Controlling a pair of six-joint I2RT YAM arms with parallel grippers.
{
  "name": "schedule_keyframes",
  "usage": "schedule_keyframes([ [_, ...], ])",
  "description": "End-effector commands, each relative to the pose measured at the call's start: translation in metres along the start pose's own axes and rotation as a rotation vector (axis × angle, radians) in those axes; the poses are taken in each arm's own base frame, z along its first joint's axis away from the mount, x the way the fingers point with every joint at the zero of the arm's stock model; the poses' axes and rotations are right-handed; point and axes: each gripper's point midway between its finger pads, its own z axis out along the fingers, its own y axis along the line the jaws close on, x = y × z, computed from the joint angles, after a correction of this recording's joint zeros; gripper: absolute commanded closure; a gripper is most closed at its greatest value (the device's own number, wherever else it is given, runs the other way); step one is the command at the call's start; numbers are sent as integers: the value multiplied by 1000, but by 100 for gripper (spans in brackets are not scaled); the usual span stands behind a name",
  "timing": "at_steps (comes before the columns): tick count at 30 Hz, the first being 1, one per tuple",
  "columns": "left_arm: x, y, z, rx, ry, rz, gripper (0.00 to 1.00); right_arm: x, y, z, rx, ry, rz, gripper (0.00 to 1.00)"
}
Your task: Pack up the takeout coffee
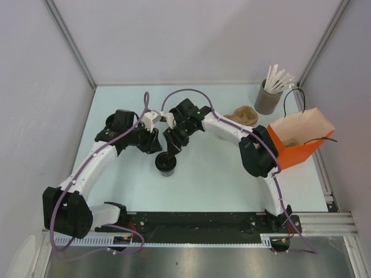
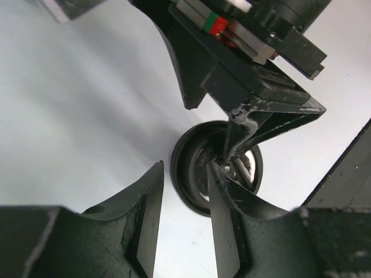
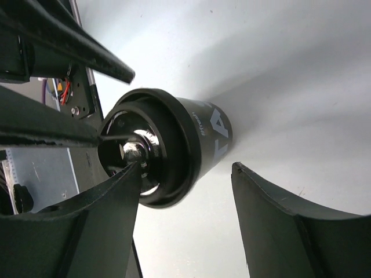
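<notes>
Near the middle of the bench, slightly toward the left edge, the takeout coffee [image 1: 166, 163] stands upright with its lid on. The left gripper [image 2: 185, 165] and right gripper [image 3: 186, 169] both hang spread-fingered at the lid, gripping nothing. The pickup is still to be made. Next, one gripper must clamp the cup and carry it to the orange bag [image 1: 298, 147] at the right edge, where the right arm's elbow crowds the bag's mouth

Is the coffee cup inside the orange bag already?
No, the coffee cup stands with its lid on out on the table, well apart from the orange bag.
</notes>
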Motion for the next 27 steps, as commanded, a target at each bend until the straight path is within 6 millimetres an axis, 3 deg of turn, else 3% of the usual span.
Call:
schedule_keyframes([
  [1,-12,-2,-5,-1,-51,18,59,-24,9,-2,-23,-36,-35,32],
  [7,-19,4,-12,-35,-72,15,58,-47,14,-17,10,-84,-78,31],
  [13,-33,13,-26,-62,-110,14,48,-52,14,-40,69,-110,-111,30],
  [17,-35,6,-34,-11,-131,37,46,-37,12,-50,106,-91,-139,32],
  [18,-32,-2,-33,31,-130,47,46,-34,11,-53,113,-95,-144,32],
  [19,-30,-6,-34,48,-131,58,46,-19,7,-49,113,-70,-127,32],
  [22,-20,-13,-32,92,-123,93,44,-9,9,-52,133,-69,-183,32],
  [23,-18,-12,-30,86,-119,101,44,2,8,-51,143,-51,-200,32],
  [27,-5,3,-23,30,-69,70,38,6,25,-55,183,-52,-332,29],
])
